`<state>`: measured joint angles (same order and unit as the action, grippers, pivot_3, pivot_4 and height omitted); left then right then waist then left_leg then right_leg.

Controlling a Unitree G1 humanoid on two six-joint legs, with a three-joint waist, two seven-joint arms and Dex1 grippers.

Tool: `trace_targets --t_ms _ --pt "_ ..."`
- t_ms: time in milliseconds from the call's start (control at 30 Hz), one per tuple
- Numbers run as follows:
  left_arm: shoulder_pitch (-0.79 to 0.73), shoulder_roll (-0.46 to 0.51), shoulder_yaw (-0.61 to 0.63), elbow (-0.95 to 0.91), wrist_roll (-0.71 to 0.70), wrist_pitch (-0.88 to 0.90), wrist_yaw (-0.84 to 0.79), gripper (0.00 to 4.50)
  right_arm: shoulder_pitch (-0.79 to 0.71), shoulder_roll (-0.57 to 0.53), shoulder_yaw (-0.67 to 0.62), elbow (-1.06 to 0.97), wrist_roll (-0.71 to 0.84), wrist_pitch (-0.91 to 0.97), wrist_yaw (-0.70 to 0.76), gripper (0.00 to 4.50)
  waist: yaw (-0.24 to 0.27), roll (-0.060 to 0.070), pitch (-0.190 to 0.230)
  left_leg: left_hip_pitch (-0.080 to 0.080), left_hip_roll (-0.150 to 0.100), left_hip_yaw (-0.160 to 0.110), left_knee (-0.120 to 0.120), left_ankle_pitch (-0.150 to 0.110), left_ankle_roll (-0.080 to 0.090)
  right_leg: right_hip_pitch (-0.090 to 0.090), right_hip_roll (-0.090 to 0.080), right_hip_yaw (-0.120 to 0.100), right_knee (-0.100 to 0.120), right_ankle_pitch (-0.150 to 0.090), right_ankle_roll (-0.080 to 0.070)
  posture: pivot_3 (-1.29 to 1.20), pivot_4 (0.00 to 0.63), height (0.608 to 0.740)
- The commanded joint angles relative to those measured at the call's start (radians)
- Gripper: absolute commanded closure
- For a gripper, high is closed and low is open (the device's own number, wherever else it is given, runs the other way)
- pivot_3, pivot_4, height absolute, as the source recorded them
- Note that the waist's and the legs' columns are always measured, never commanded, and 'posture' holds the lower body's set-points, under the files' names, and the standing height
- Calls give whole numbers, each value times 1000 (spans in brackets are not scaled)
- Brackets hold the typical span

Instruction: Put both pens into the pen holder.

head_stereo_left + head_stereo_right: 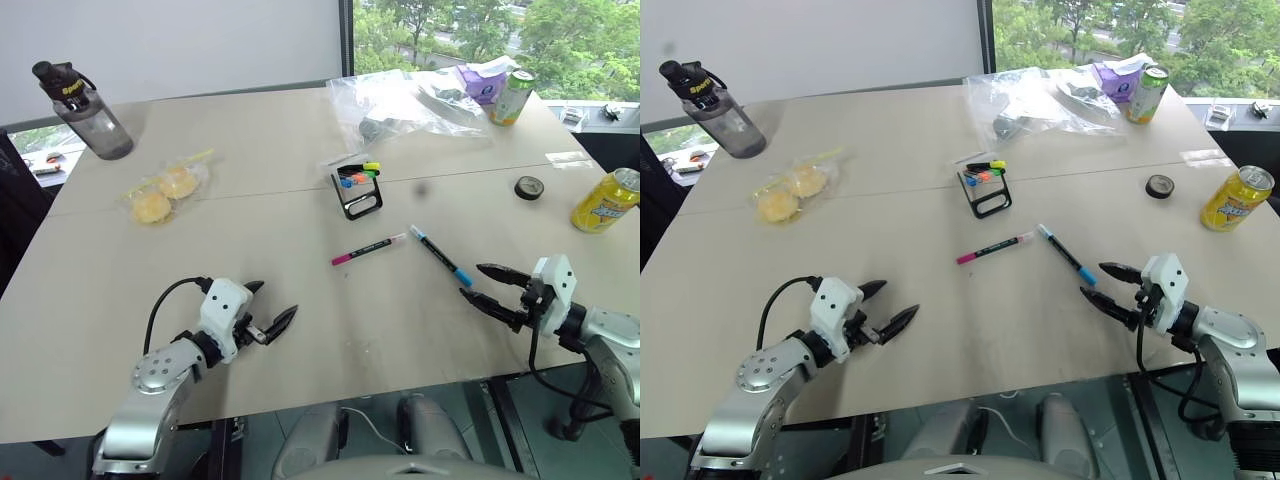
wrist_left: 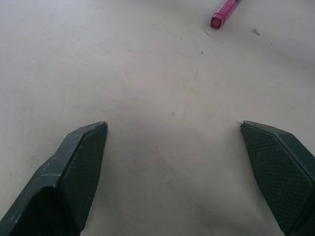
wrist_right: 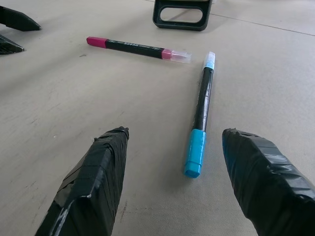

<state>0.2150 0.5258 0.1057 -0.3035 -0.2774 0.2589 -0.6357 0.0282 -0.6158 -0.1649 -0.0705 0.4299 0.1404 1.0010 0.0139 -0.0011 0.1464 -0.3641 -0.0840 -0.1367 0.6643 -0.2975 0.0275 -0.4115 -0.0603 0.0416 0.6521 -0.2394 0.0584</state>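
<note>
Pens [image 1: 440, 256], barrel print unreadable

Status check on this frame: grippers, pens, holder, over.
Left gripper and right gripper open, empty. Magenta pen and blue pen flat on table, apart. Pen holder beyond them, path unobstructed.

pen holder [image 3: 181, 14] top cut off
</note>
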Motion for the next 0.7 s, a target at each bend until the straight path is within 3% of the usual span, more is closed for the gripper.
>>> trace_targets --t_ms 33,700 --pt "-4 11 8 -9 -7 -14 -16 55 9 -6 -19 -23 6 -27 3 1243 0 0 0 0 0 0 0 0 0 0 0 0 0 0 0 0 150 740" --pt "-14 -9 10 -5 -12 -29 -29 55 20 -12 -26 0 7 -48 -5 1243 0 0 0 0 0 0 0 0 0 0 0 0 0 0 0 0 150 740"
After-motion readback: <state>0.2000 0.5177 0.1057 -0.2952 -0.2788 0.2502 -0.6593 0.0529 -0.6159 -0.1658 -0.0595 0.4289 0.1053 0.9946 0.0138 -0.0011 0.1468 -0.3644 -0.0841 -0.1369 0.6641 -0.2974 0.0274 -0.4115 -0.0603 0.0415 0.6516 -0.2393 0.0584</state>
